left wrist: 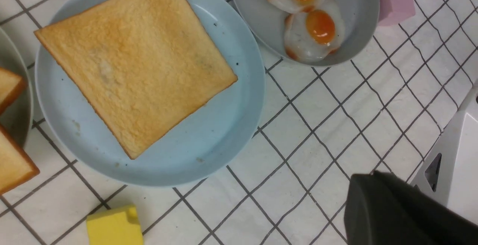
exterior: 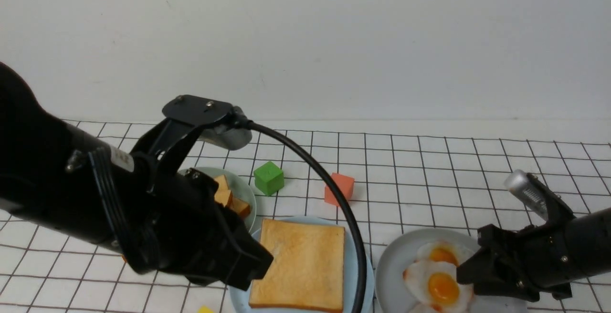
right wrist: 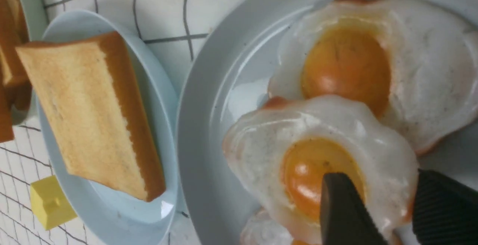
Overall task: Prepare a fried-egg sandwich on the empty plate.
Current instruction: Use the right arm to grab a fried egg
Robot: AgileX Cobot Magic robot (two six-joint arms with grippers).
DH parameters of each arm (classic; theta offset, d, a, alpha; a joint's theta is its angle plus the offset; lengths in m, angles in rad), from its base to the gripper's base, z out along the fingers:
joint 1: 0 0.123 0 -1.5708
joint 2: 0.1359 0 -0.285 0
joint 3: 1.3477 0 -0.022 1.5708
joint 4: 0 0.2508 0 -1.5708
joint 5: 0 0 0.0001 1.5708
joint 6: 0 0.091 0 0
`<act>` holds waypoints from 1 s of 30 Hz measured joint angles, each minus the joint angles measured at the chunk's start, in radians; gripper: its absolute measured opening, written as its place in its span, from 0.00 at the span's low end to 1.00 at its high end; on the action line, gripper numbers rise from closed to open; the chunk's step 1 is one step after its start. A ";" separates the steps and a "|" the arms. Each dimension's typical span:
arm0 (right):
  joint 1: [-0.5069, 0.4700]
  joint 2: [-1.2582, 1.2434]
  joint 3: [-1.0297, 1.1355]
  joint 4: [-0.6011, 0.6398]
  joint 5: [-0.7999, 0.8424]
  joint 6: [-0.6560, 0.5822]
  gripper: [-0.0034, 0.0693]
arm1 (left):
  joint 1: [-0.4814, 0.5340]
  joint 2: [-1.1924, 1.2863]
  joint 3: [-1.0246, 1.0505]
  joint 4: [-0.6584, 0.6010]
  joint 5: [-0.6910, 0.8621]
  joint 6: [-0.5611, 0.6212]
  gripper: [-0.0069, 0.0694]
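Bottom toast slice (exterior: 300, 265) lies on the light-blue plate (left wrist: 224, 125) beside the closed, empty left gripper (exterior: 253, 260). The right gripper (right wrist: 379, 185), jaws apart, hangs over a fried egg (right wrist: 317, 155); egg and top slice are yet to be added.

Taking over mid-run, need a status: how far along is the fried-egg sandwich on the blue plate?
Done: one square golden-brown toast slice lies on the round light-blue plate. In hand: the right gripper, fingers apart, hangs over the top glossy fried egg on the grey plate; no egg lifted. The left gripper is shut, empty. Remaining: egg onto toast, then a second slice from the pale grey-green plate.
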 joint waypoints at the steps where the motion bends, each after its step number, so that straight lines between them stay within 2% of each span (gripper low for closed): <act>1: 0.000 0.006 0.000 0.000 -0.002 -0.003 0.45 | 0.000 -0.001 0.000 0.000 0.003 0.000 0.09; 17: -0.001 0.030 0.000 -0.020 -0.017 -0.007 0.43 | 0.000 -0.003 0.000 0.000 0.017 0.000 0.10; 23: -0.001 0.042 -0.001 0.036 0.006 -0.073 0.21 | 0.000 -0.003 0.000 0.013 0.015 0.000 0.10; 30: -0.001 0.006 -0.001 0.016 0.013 -0.065 0.19 | 0.000 -0.012 0.000 0.015 0.011 -0.001 0.10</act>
